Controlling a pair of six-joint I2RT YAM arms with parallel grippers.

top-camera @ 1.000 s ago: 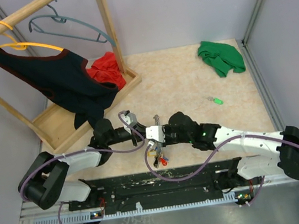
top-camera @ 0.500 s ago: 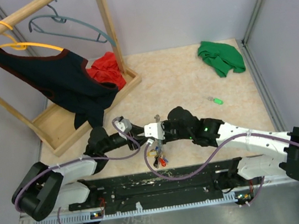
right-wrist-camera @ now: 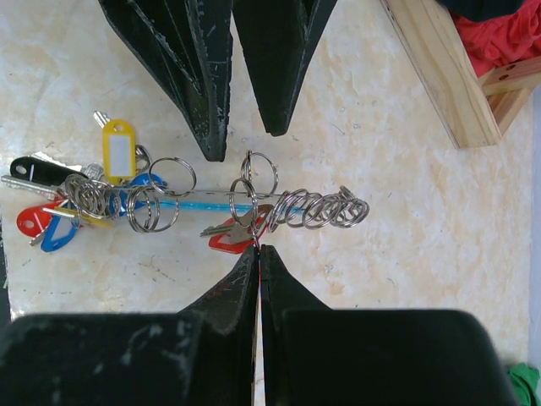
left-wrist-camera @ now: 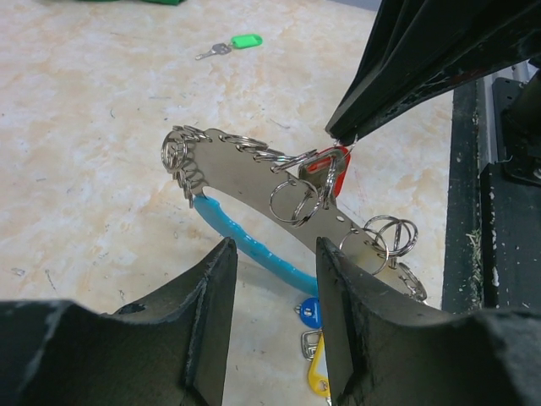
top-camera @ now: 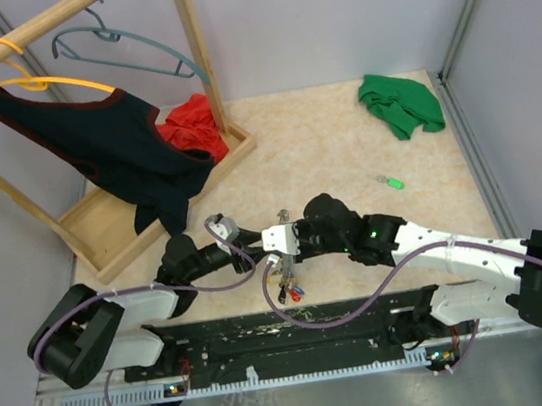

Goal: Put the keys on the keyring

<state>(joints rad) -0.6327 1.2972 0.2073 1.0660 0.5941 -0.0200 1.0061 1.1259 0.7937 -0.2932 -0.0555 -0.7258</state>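
Keyring (left-wrist-camera: 245, 179) hangs just over the table between the two low, stretched-out arms. Right gripper (right-wrist-camera: 257, 248) is pinched tight on a metal ring of the keyring. Left gripper (left-wrist-camera: 272, 250) faces it, fingers apart, holding nothing.

The top external camera sits above and behind the arm bases and looks down and forward over the whole desk (top-camera: 324, 145). The left wrist camera looks out low between the left jaws, close to the keyring (left-wrist-camera: 254, 173). The right wrist camera looks steeply down past the right jaws at the same keyring, facing the left jaws. All three views share the keyring.
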